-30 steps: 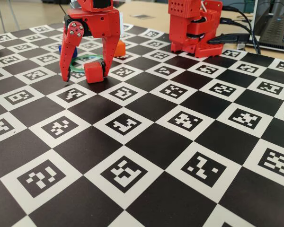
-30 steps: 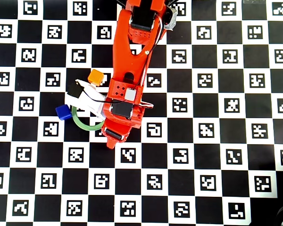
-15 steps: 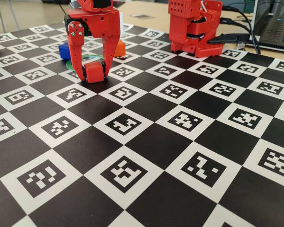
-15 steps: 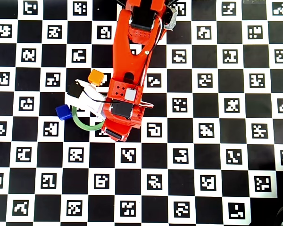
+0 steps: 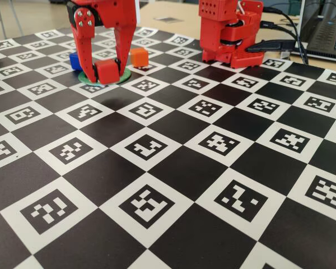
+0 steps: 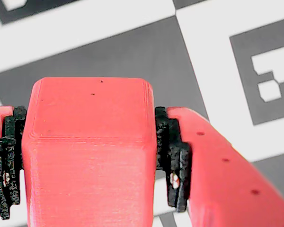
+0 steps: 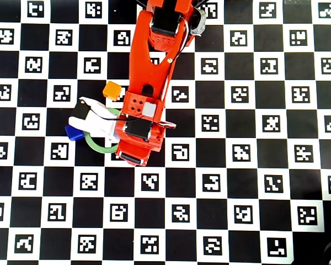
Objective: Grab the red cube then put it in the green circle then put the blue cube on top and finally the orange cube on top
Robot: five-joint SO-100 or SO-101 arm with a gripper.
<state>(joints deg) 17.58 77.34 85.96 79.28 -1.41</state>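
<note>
So, going left to right in the fixed view: the blue cube (image 5: 75, 60) sits on the checkerboard mat (image 5: 173, 168) at the left edge of the green circle (image 5: 125, 73), touching or just beside it, hard to say which. Next comes the gripper (image 5: 105, 72), pinching the red cube (image 5: 107, 70) between its two fingers just off the ring's near edge. The cube's bottom is well above the ring and the mat. Right of that, the orange cube (image 5: 138, 56) sits just behind the ring, a bit apart from it. Further right is the arm's red base (image 5: 229, 31).

The red cube is matte, with slightly rounded edges. The wrist view shows what the others don't: fine printed layer lines on the red cube (image 6: 87, 151) and black ridged pads (image 6: 173, 156) pressed flat against both of its sides.

The overhead view is the opposite deal. The arm covers the red cube completely, so you only get the blue cube (image 7: 73, 132) at the ring's left, an arc of the green circle (image 7: 97, 146) poking out below the white wrist camera mount (image 7: 91, 121), and the orange cube (image 7: 111, 90) up beside the arm.

Count: three cubes, one of each colour, one ring, one arm.
</note>
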